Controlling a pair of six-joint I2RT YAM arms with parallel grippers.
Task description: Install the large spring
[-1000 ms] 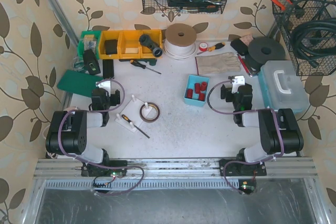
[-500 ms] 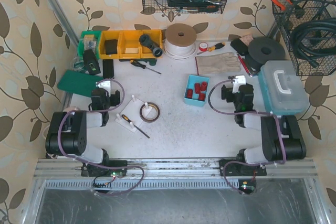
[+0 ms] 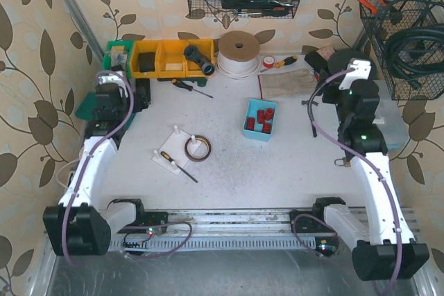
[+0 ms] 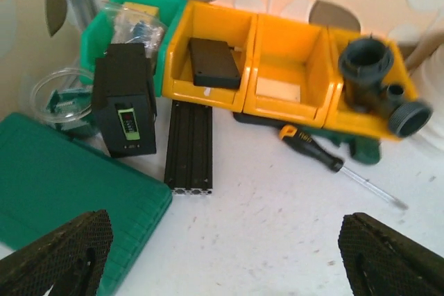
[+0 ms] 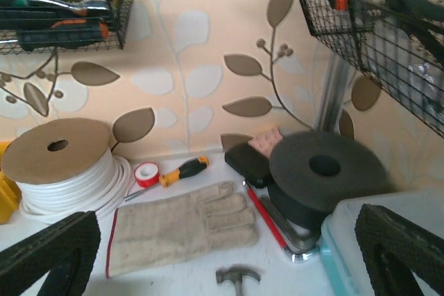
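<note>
I see the red coil springs (image 3: 262, 118) lying in a small blue plastic tray (image 3: 250, 130) around the middle of the bench (image 3: 229, 171), a little toward its far edge. I cannot tell which one is the large one. Neither gripper is close to them.

The left gripper (image 3: 111, 82) is raised over the far left corner of the bench, well apart from the tray. In the left wrist view it (image 4: 225, 268) is spread wide and holds nothing. Below it are the row of yellow plastic bins (image 4: 277, 67), a black aluminium rail (image 4: 191, 147) and a flat green case (image 4: 55, 178).

The right gripper (image 3: 352, 74) is up near the far right corner, also well away from the springs. In its own wrist view it (image 5: 225, 258) is fully spread and touches nothing, with a beige work glove (image 5: 180, 227) and a black round disc (image 5: 326, 168) beneath.

A white fixture block (image 3: 173, 152) with a brown tape ring (image 3: 198, 149) on it sits left of the tray.
</note>
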